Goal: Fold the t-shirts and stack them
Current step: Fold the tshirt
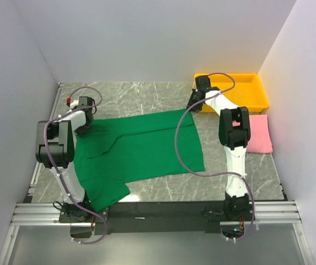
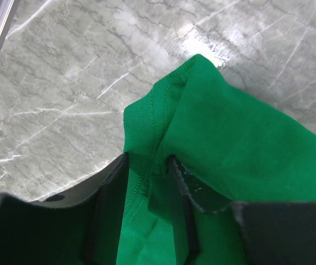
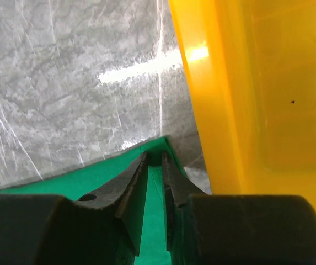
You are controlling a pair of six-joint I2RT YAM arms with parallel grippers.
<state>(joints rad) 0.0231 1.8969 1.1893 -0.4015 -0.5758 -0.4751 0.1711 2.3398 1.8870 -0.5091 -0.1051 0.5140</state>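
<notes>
The dark green t-shirt (image 1: 141, 149) lies spread across the middle of the table, a sleeve hanging toward the near edge. My left gripper (image 1: 86, 122) is at its far left edge. In the left wrist view the jaws (image 2: 146, 163) are partly open around a raised fold of green cloth (image 2: 229, 138) with a stitched hem. My right gripper (image 1: 193, 106) is at the shirt's far right corner. In the right wrist view it (image 3: 155, 157) pinches that green corner (image 3: 91, 176). The light pink t-shirt (image 1: 261, 135) lies folded flat at the right.
A yellow plastic tray (image 1: 260, 105) stands at the back right, just beyond my right gripper, and its wall (image 3: 218, 83) is close beside the right fingers. White walls close in the table on three sides. A metal rail runs along the left edge.
</notes>
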